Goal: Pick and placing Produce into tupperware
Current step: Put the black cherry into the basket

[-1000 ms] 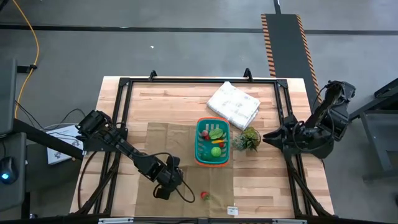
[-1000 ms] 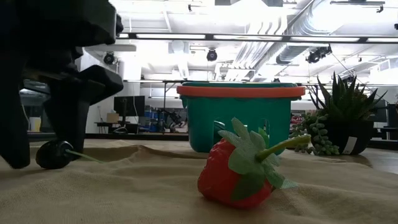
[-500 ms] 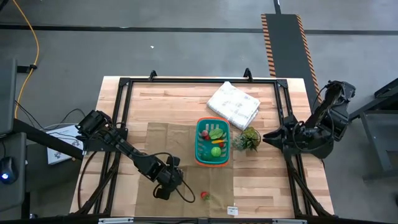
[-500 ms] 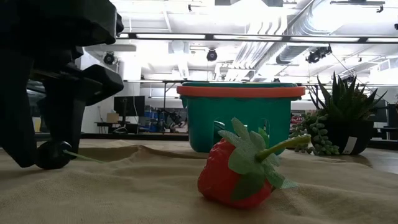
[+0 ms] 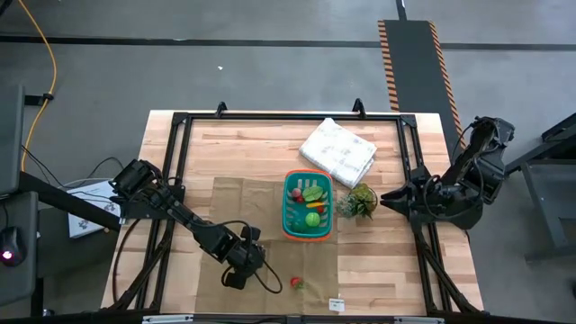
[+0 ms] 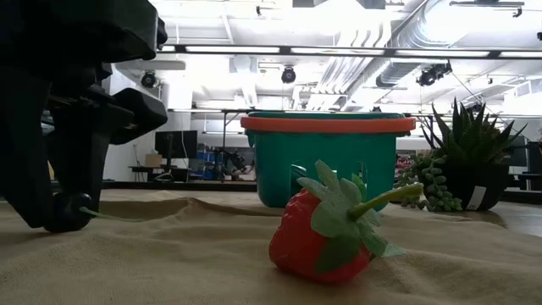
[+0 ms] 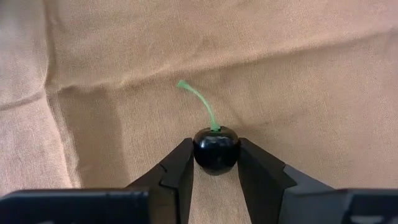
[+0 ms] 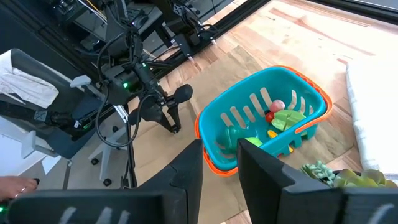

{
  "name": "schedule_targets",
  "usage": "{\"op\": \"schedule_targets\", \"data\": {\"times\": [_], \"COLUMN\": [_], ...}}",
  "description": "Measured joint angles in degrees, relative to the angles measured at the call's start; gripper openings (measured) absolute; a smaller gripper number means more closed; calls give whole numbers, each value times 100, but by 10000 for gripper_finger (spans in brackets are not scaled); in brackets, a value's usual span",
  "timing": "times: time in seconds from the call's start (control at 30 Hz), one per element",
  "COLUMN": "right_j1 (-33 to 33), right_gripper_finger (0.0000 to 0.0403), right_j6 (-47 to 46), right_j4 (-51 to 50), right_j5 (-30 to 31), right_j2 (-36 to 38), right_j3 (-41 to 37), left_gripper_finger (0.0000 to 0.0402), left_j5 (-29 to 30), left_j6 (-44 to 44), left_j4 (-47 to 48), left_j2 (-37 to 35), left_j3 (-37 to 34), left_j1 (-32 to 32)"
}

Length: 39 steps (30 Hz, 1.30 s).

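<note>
A tan cloth (image 5: 270,225) covers the middle of the wooden table (image 5: 243,148). At its left, the left gripper (image 7: 215,163) is down on the cloth, jaws pinching a dark cherry (image 7: 216,149). A strawberry (image 6: 326,229) lies near the cloth's front edge. The basket (image 5: 307,207) holds produce. The right gripper (image 8: 221,163) waits beyond the plant (image 5: 360,201), jaws slightly spread, empty.

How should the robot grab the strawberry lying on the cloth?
The strawberry lies on its side, leafy cap and stem pointing to the right. Probably best to come straight down and pinch the plump red body across its width, below the leaves; the stem looks too thin. The left claw is closest, but it is closed on a dark cherry.
</note>
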<state>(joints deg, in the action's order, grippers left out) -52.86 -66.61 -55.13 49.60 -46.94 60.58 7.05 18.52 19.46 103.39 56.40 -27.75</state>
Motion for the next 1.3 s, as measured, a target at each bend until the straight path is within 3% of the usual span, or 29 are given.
{"op": "schedule_targets", "data": {"times": [0.3, 0.57, 0.87, 1.3], "right_j1": [-2, 0, 0, -2], "right_gripper_finger": [89, 89, 89, 89], "right_j6": [-2, 59, 303, 656], "right_j4": [0, 0, 3, 24], "right_j5": [0, -2, -2, -31], "right_j2": [0, 0, 6, 7], "right_j3": [0, 0, 0, 0], "left_gripper_finger": [107, 108, 108, 108], "left_j5": [-13, 144, 939, 1427], "left_j6": [0, -15, -11, 279], "left_j4": [-384, -393, -392, -639], "left_j2": [0, 0, 0, 0], "left_j3": [18, 457, 1055, 1933], "left_j1": [0, 0, 18, 449]}}
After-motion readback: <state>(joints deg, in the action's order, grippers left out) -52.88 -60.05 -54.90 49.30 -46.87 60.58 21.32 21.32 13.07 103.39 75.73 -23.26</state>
